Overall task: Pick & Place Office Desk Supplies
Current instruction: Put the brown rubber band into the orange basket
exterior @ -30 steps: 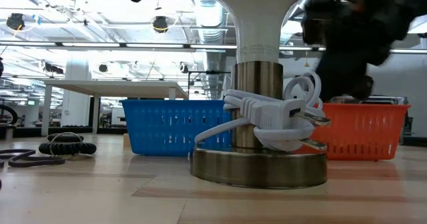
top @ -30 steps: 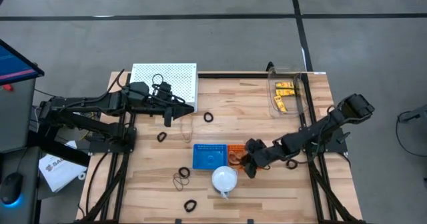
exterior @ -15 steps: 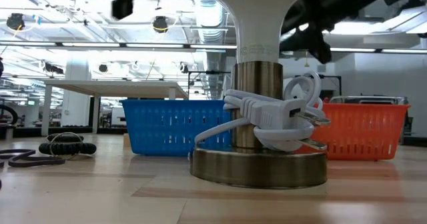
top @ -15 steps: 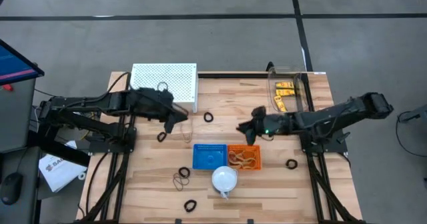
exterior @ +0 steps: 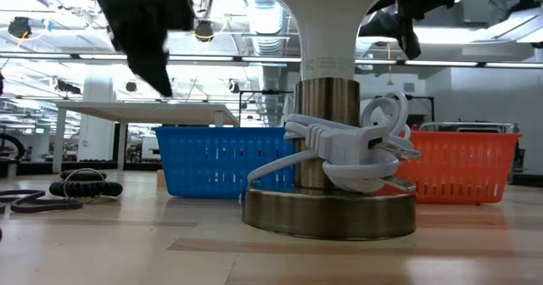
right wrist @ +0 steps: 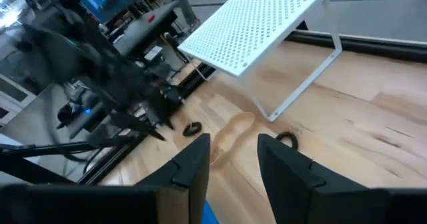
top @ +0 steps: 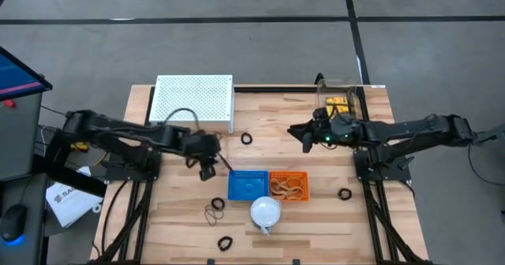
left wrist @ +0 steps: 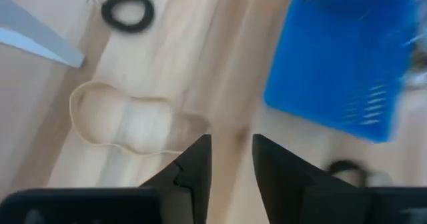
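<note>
Grey floor surrounds a pale wooden table (top: 181, 218) in the high view, with a white perforated stand (top: 193, 99) at its far left. The left gripper (top: 208, 168) hovers just left of the blue basket (top: 247, 184), near the middle of the table. A black ring (top: 190, 162) lies just to its left, another black ring (top: 247, 139) lies farther away, and a bunch of thin bands (top: 215, 210) lies nearer than the gripper. An orange basket (top: 288, 185) already holding tan bands stands against the blue one. The right gripper (top: 306, 134) hangs above the table right of centre, with yellow clips (top: 337, 112) in a clear tray (top: 341, 107) at the far right.

Level with the tabletop, the low view shows a lamp base (exterior: 329, 207) wrapped in white cable in front of both baskets; both arms are dark shapes overhead.

From the left wrist, the fingers (left wrist: 193, 161) stand slightly apart and hold nothing. A tan rubber band (left wrist: 130, 121), a flat loop stretched long crosswise to the fingers, lies just beyond their tips, off to one side. The left arm looks the nearer one to it, so a short shift sideways and a descent would likely bring the jaws over one strand.

From the right wrist, the fingers (right wrist: 197, 159) are parted and empty, facing the stand.
</note>
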Controlling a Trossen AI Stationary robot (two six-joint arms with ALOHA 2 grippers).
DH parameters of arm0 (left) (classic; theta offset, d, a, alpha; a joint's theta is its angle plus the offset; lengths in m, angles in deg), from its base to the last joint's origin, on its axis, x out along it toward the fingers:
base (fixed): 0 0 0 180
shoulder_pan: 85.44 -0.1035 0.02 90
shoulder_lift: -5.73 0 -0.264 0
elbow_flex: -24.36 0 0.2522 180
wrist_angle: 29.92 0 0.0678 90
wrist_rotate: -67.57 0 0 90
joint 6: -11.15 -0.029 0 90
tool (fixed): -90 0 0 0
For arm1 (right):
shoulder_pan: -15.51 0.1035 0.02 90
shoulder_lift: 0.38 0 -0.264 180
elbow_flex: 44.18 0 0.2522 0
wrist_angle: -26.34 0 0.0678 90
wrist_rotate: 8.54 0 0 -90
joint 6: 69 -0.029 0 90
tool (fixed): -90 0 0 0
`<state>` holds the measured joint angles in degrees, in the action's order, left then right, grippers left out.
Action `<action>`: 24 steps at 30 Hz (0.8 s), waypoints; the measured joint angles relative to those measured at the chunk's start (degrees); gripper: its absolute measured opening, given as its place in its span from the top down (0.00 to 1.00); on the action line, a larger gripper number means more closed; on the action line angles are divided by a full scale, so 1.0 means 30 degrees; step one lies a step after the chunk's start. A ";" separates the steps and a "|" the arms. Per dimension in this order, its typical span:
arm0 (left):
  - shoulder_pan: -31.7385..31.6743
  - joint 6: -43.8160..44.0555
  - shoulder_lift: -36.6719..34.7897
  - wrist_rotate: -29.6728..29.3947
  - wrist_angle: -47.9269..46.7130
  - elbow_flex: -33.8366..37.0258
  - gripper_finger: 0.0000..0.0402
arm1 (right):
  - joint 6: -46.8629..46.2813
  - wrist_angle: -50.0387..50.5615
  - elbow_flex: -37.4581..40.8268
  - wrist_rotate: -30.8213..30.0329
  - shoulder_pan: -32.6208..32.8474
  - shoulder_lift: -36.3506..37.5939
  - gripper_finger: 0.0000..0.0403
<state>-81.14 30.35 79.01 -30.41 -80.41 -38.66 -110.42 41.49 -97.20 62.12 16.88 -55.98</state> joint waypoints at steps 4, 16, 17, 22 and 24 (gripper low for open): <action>0.0073 -0.3696 0.1950 0.0846 0.0375 0.0002 0.70 | -0.0047 -0.0092 -0.0003 0.0046 -0.0031 0.0560 0.69; 0.0217 -0.9817 0.4971 0.0592 0.2911 0.0749 0.61 | -0.0710 -0.0159 -0.0004 0.0025 0.0132 0.0938 0.70; 0.0149 -0.9826 0.5091 0.0589 0.3026 0.0752 0.61 | -0.0712 -0.0221 -0.0004 -0.0011 0.0192 0.0950 0.70; -0.0146 -0.9829 0.5670 0.0666 0.3673 0.0752 0.62 | -0.0717 -0.0213 -0.0004 -0.0012 0.0304 0.0943 0.70; -0.0199 -0.9829 0.5907 0.0742 0.3790 0.0752 0.63 | -0.0717 -0.0198 -0.0004 -0.0012 0.0297 0.0943 0.70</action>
<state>-81.73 0.87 96.73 -28.19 -69.04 -36.41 -112.57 40.90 -97.21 62.08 17.77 -53.16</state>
